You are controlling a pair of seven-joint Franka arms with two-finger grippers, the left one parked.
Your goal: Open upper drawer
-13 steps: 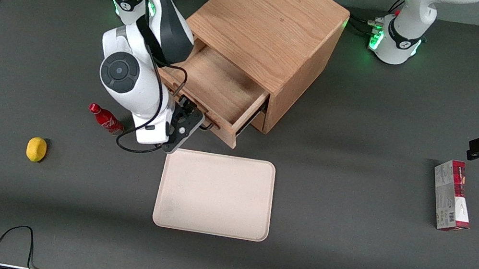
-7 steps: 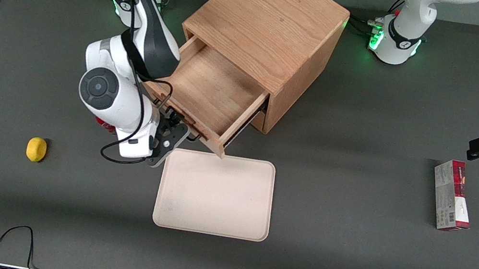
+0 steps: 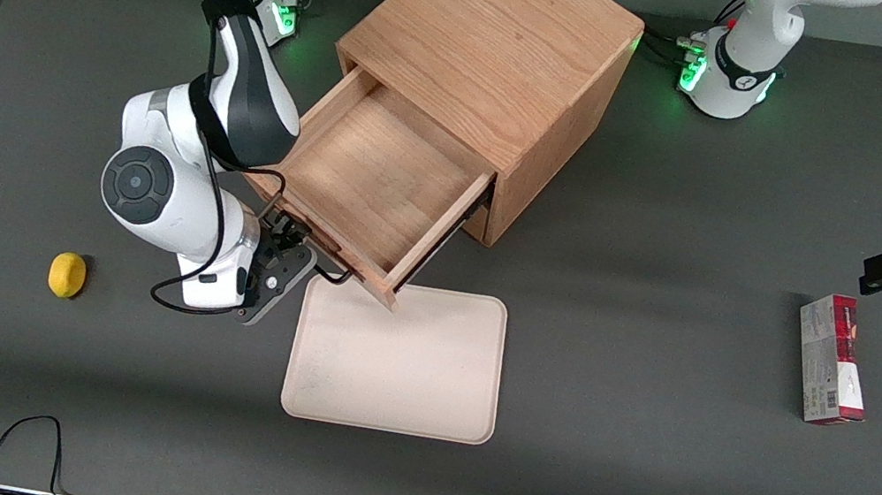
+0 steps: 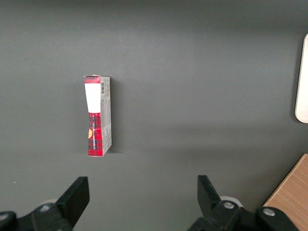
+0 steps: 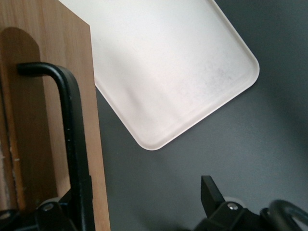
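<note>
The light oak cabinet (image 3: pixel 493 41) stands at the back middle of the table. Its upper drawer (image 3: pixel 376 183) is pulled well out, showing a bare shallow wooden tray. The drawer's thin dark bar handle (image 3: pixel 331 271) (image 5: pixel 72 144) runs along the wood front (image 5: pixel 43 125). My right gripper (image 3: pixel 287 247) (image 5: pixel 142 202) is at the end of the handle that lies toward the working arm's end of the table. Its fingers stand wide apart; one finger (image 5: pixel 210 191) is over bare mat and the other is over the drawer's wood front by the handle bar.
A beige tray (image 3: pixel 397 357) (image 5: pixel 168 67) lies on the grey mat just nearer the front camera than the drawer front, whose corner overhangs it. A yellow lemon (image 3: pixel 67 275) sits toward the working arm's end. A red-and-white box (image 3: pixel 832 360) (image 4: pixel 97 115) lies toward the parked arm's end.
The upper drawer has slid farther out toward the front camera, and my gripper moved with its handle. The arm now covers the small red bottle seen earlier.
</note>
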